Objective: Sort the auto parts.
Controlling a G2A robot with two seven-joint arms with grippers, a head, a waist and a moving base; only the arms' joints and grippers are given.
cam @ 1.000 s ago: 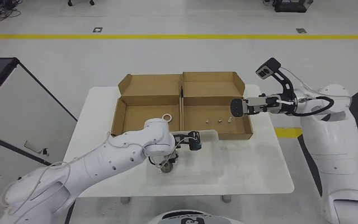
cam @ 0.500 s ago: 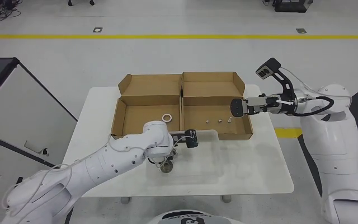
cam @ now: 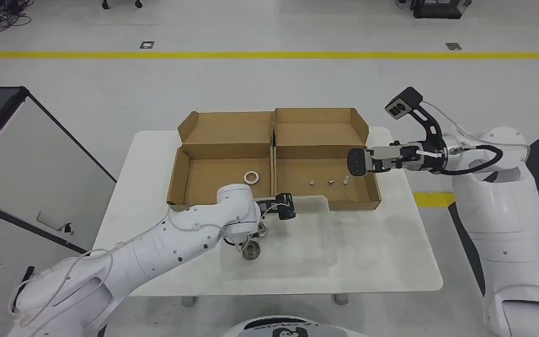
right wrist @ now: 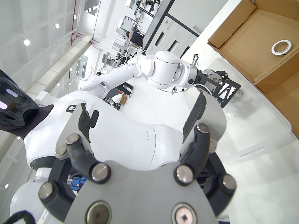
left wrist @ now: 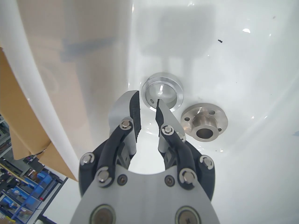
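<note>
left end effector [left wrist: 147, 99]: part-open, holding nothing; tips straddle the near wall of the ring [left wrist: 162, 92], one pad [left wrist: 135, 110] outside it, the other over the bore
right end effector [right wrist: 141, 99]: spread wide, empty, hanging above the right box [cam: 320, 135]
ring location: lies flat in the clear tray [cam: 316, 199] on the desk [cam: 404, 244], in front of the boxes
flanged hub [left wrist: 204, 122]: in the same tray, just beside the ring, bore up, looks apart from it
ring handling: solid machined metal, rigid, probably dense for its size; smooth shiny surface, likely to slip. Best pinched across the wall, inside to outside, as the tips are now set
hub handling: stiff and probably heavier. Grip the raised neck or across the flange edge; the bolt holes give no hold
count rings: two, one in the tray, second ring [right wrist: 281, 47] in the left box [cam: 223, 135]
count hubs: one
count small parts [cam: 330, 180]: looks like three in the right box, too small to tell what kind
count boxes: two, side by side, open
count trays: one
</note>
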